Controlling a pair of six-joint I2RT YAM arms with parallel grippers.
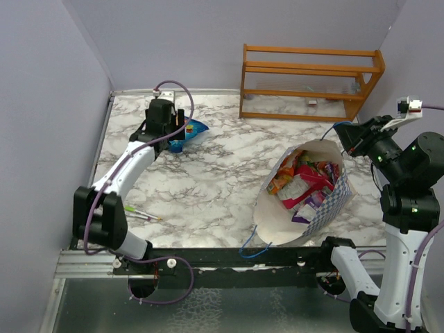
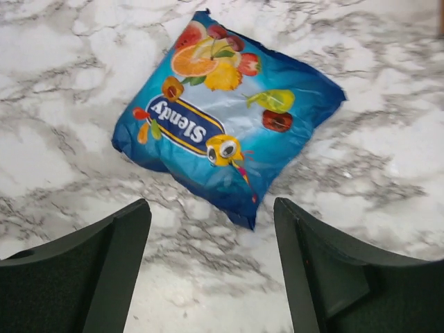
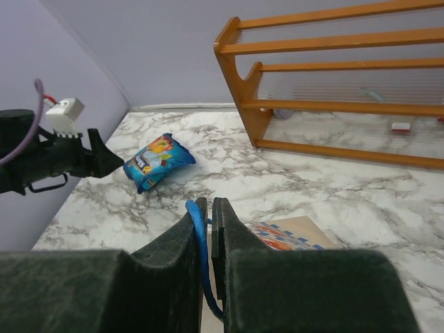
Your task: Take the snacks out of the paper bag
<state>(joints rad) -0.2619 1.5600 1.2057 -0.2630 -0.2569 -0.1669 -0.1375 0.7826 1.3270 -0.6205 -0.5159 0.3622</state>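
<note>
Blue packet [image 2: 225, 125]: lies flat on the marble table [image 1: 208, 187] near the far left corner, well apart from the bag. Judged to be one snack already out.
Packet print: "Slenty" in white on a dark band, with fruit pictures and a cartoon face. Smaller text is unreadable.
Left gripper [image 2: 211, 208]: hangs right over the packet with fingers spread wide, touching nothing. The packet sits free just past the tips.
Bag [image 1: 277, 215]: near right part of the table, lying slanted with its mouth open upward. Chequered outside, cream inside.
Snacks [image 1: 309, 182]: many packets heaped inside the bag, red, orange, green and purple. Labels can't be read.
Right gripper [image 3: 210, 205]: fingers pressed together, pinching the blue cord [image 3: 200, 236] at the bag's far rim.
Why: probably holds the cord to keep the mouth lifted and open, so the other arm can reach in.
Rack [image 1: 309, 80]: orange wood at the far right edge, not part of the job.
Progress: early, since most snacks are in the bag.
</note>
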